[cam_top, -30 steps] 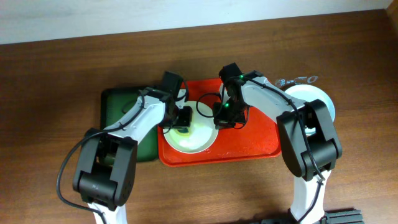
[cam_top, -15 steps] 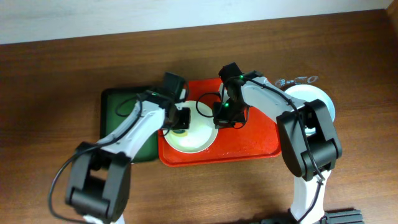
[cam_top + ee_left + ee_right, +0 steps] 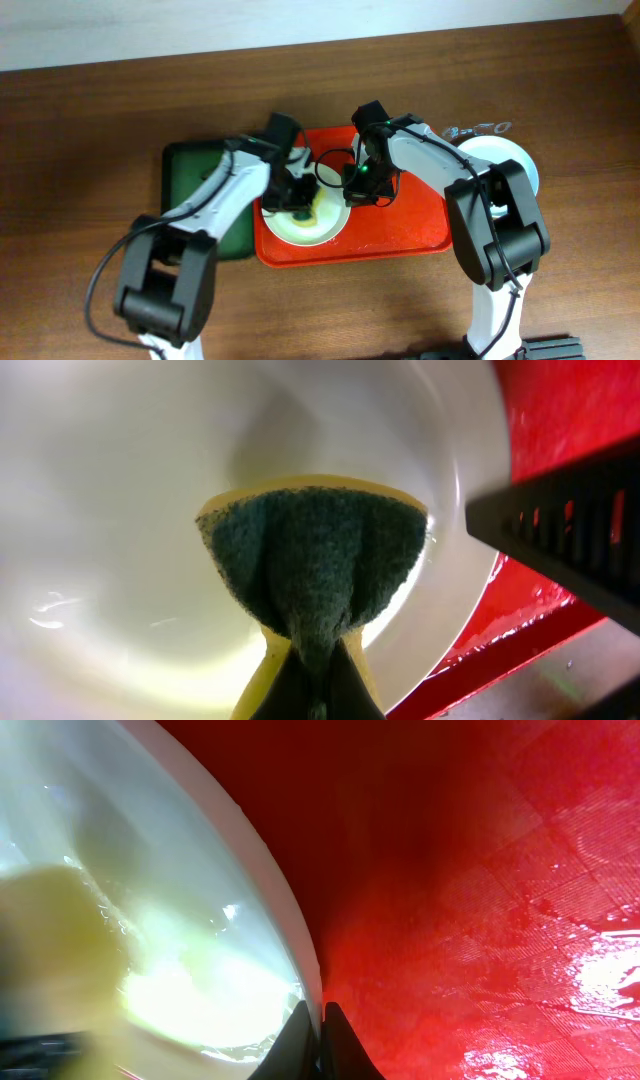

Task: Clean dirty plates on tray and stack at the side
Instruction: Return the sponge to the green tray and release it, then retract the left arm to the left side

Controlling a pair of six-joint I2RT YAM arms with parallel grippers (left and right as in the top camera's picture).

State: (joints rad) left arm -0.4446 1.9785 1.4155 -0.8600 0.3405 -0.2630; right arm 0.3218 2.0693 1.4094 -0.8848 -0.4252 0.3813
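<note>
On the wooden table (image 3: 100, 120), bare surface runs along the left and far edges, well clear of both arms. At the centre lies the orange-red tray (image 3: 410, 225). Its right half is open floor with a wet sheen, bounded by the raised rim. A dark green tray (image 3: 178, 165) sits just beside its left edge, partly covered by the left arm. The white-cream plate (image 3: 300, 232) lies flat in the orange-red tray's left half, close to the left and near rims. A pale plate (image 3: 512, 152) rests on the table just beyond the tray's right edge, partly hidden by the right arm; whether another lies beneath it cannot be told. A sponge (image 3: 315, 560), yellow with a green scouring face, is held just above the white-cream plate's bowl. The left gripper (image 3: 298, 195) is clamped on the sponge, folding it. The right gripper (image 3: 321, 1045) pinches the plate's right rim between closed fingers.
</note>
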